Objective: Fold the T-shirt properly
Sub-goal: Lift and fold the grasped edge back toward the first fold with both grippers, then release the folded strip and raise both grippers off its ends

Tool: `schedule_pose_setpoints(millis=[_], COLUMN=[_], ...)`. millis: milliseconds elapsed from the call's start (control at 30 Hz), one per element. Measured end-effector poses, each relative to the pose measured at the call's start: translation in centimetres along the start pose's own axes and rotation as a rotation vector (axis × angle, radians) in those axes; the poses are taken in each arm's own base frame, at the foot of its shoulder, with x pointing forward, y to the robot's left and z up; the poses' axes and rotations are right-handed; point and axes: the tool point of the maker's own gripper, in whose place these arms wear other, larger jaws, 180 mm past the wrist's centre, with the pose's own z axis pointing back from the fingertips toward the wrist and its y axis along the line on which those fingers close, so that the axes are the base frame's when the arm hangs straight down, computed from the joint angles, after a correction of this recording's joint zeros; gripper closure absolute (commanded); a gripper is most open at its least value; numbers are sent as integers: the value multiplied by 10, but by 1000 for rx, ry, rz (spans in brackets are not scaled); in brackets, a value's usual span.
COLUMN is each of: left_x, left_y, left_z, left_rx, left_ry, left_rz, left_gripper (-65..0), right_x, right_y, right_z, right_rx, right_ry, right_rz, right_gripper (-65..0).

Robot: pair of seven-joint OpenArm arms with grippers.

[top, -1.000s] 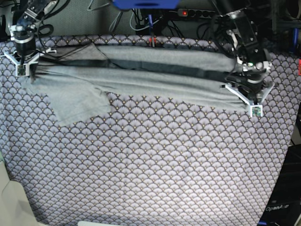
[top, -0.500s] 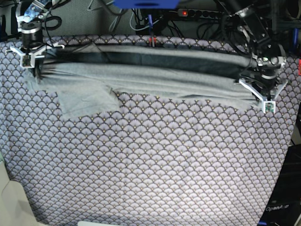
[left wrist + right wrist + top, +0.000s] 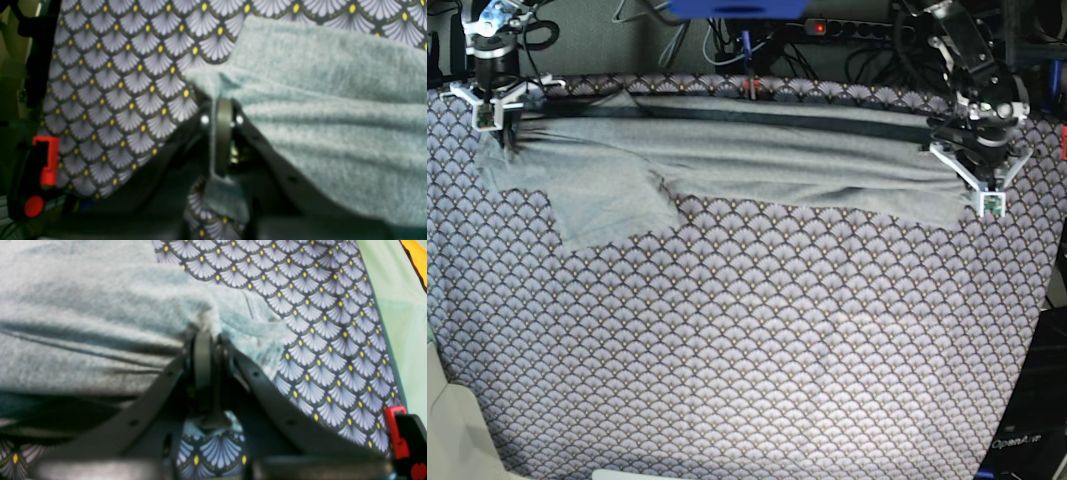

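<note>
Your T-shirt (image 3: 727,160) lies stretched across the worktop's (image 3: 747,350) far edge. Left gripper (image 3: 980,168) and right gripper (image 3: 495,95): jaws clamped on the shirt's opposite ends.

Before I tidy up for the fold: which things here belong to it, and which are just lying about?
Belongs:
T-shirt
left gripper, shut on its edge
right gripper, shut on its edge

Lying about:
scallop-patterned cloth
power strip
cables
</note>
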Motion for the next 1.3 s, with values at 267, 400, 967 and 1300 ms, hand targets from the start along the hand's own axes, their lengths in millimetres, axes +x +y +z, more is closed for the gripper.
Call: schedule_pose_setpoints(millis=[267, 400, 967, 1300], left_x=[-3, -17, -33, -28], left_y=[-5, -7, 15, 40], left_z=[0, 6, 31, 32], left_rx=[-4, -14, -22, 21], left_ry=[9, 26, 44, 43], left_rz=[12, -11, -26, -68], left_gripper=[-37, -205, -334, -334], right_x=[1, -1, -8, -11], right_y=[-1, -1, -19, -33], right_z=[-1, -1, 7, 13], right_rx=[-2, -5, -63, -106], right_ry=[-1, 6, 29, 38], right_rz=[-1, 0, 6, 3], right_gripper=[-19, -102, -136, -136])
